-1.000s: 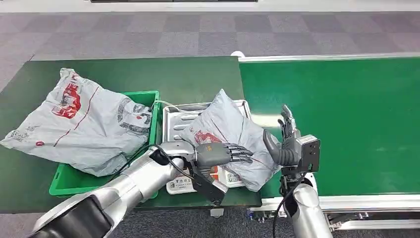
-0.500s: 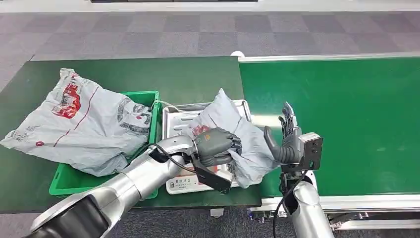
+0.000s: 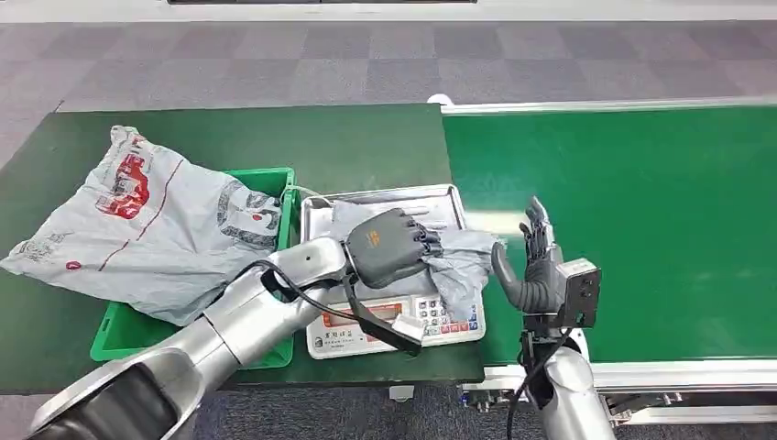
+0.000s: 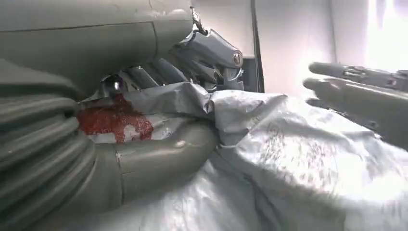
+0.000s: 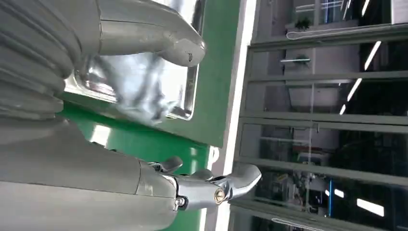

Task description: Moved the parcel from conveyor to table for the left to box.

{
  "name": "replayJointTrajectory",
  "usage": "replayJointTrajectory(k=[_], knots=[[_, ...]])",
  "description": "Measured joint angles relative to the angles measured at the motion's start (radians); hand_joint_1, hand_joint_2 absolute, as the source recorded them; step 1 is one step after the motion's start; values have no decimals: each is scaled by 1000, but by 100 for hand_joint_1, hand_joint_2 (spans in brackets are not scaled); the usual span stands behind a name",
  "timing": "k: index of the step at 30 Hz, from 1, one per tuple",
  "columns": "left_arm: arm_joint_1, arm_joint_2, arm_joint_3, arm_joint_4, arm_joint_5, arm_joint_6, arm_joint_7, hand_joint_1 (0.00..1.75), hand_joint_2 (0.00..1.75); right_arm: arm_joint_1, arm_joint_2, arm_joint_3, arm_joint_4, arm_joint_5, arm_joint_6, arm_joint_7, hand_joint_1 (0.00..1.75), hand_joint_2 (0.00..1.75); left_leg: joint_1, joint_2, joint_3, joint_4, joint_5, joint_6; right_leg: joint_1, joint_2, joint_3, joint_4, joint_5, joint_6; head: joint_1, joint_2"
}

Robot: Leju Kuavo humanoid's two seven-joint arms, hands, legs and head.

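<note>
A grey plastic parcel (image 3: pixel 458 261) with a red print hangs crumpled over the scale (image 3: pixel 431 323) on the green table. My left hand (image 3: pixel 392 246) grips it from above, fingers closed into the bag; the left wrist view has the grey film (image 4: pixel 269 159) bunched under the thumb and fingers (image 4: pixel 202 53). My right hand (image 3: pixel 536 270) stands upright and open just right of the parcel, at the conveyor's (image 3: pixel 641 220) near edge, holding nothing. In the right wrist view, the right hand's thumb (image 5: pixel 159 41) is spread from the fingers (image 5: pixel 216 185).
A second, larger grey parcel (image 3: pixel 147 225) fills the green crate (image 3: pixel 124 335) on the left of the table. The scale's steel pan (image 3: pixel 385 203) sits behind my left hand. The green belt to the right carries nothing.
My left hand closed on the parcel and drew it left and up. The right hand stayed open and barely moved.
</note>
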Motion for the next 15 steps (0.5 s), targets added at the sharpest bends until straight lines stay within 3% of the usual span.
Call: replayJointTrajectory(k=[6,8,15], knots=[[2,8,5,-16,-26,10,4,175,175,7,0,0,-7,3,0,0,0,175,0,0,0,0,0,0,0,0,0,0,0,0,0,0],[12,52,55,-98,-199,97,79,175,175,41,0,0,-37,20,-1,-4,0,175,0,0,-1,0,0,0,0,0,-1,0,0,0,0,0],[6,94,150,-129,-356,167,156,175,175,39,0,0,-40,27,-2,-6,0,175,0,0,-1,0,1,-1,0,0,-1,0,0,0,0,0]])
